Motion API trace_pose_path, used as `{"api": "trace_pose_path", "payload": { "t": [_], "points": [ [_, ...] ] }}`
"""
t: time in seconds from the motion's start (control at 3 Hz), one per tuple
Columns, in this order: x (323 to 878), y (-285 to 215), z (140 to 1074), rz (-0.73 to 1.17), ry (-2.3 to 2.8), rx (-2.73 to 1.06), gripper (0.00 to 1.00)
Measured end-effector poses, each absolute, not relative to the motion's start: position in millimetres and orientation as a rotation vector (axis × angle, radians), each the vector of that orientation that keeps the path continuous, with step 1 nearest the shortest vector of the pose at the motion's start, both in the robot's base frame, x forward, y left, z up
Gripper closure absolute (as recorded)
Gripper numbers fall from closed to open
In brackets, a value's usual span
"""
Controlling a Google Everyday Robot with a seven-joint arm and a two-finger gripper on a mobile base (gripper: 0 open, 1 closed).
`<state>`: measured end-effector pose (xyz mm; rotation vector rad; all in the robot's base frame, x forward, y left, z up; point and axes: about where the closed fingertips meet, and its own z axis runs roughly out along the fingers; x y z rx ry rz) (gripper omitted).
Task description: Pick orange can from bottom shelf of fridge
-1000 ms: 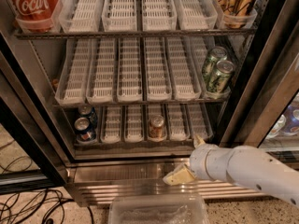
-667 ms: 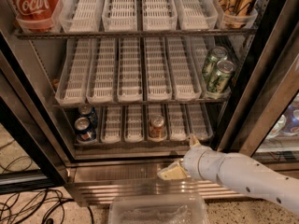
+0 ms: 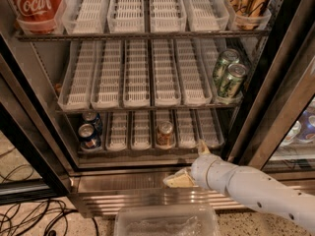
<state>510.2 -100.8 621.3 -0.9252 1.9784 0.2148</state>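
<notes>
The orange can (image 3: 165,133) stands upright in a middle lane of the bottom shelf (image 3: 140,152) of the fridge (image 3: 123,181), near the shelf's front edge. My gripper (image 3: 189,164) is in front of the fridge's steel base, just below and to the right of the can, and does not touch it. It is open and empty. One tan finger (image 3: 202,147) points up toward the shelf's edge. The other finger (image 3: 177,180) points left, low over the base.
Two blue cans (image 3: 89,132) stand at the shelf's left end. Green cans (image 3: 228,75) sit on the middle rack at right. A red Coca-Cola can is top left. A clear plastic bin (image 3: 166,222) lies on the floor below the gripper. Black cables (image 3: 29,218) lie at left.
My gripper has moved left toward the bottom shelf's front edge. The wrist has turned slightly. The cans have not moved.
</notes>
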Motion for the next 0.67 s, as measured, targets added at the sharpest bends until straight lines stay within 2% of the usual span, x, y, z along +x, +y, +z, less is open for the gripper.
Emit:
{"api": "trace_pose_path", "payload": {
  "t": [0.67],
  "points": [
    [548, -77, 622, 0.203, 1.763, -0.747, 0.0]
  ]
}}
